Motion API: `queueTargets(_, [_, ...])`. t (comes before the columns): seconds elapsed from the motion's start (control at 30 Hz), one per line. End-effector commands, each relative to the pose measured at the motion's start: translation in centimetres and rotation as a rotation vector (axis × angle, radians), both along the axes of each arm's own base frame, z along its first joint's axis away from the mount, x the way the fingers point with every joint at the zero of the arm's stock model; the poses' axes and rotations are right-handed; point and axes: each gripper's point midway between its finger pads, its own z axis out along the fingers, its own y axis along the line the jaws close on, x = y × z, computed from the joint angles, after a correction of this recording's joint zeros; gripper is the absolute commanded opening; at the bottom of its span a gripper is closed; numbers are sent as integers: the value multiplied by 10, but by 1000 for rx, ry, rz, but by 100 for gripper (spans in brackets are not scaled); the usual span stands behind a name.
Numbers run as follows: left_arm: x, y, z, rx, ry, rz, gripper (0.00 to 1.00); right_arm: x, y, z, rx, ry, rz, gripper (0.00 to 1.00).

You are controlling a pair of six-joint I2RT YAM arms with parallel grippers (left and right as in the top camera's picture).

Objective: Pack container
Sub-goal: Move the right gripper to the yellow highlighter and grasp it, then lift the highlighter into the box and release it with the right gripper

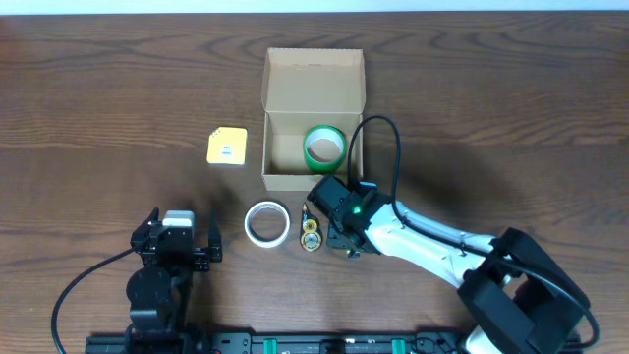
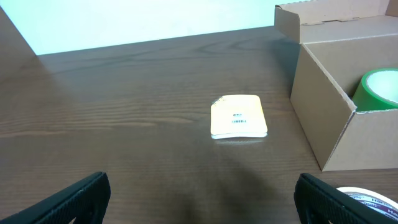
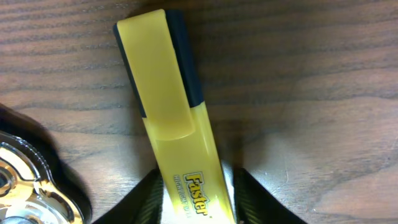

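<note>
The container is a tan cardboard box (image 1: 295,181) with its flap lid open toward the far side; it also shows in the left wrist view (image 2: 329,112). A green tape roll (image 1: 322,146) lies inside it (image 2: 379,87). My right gripper (image 1: 332,224) is down at the table just in front of the box. In the right wrist view its fingers (image 3: 196,199) are closed against both sides of a yellow highlighter (image 3: 171,106) that lies on the wood. My left gripper (image 1: 177,241) is open and empty near the front left (image 2: 199,211).
A white tape roll (image 1: 266,222) lies in front of the box, at the left wrist view's lower right (image 2: 367,198). A small gold and black object (image 1: 311,234) lies beside the right gripper (image 3: 18,186). A yellow square pad (image 1: 227,147) (image 2: 239,117) lies left of the box.
</note>
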Motion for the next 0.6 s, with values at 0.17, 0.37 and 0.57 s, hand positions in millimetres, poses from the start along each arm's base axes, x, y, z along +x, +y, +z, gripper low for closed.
queueTargets(0.17, [-1, 2, -12, 15, 28, 7, 95, -10, -8, -15, -58, 45, 27, 10])
queueTargets(0.37, [-1, 2, -12, 15, 28, 7, 96, -29, -12, -11, -62, 131, 48, 4])
queueTargets(0.57, [-1, 2, -12, 15, 28, 7, 95, -42, -18, 15, -48, 164, 55, 1])
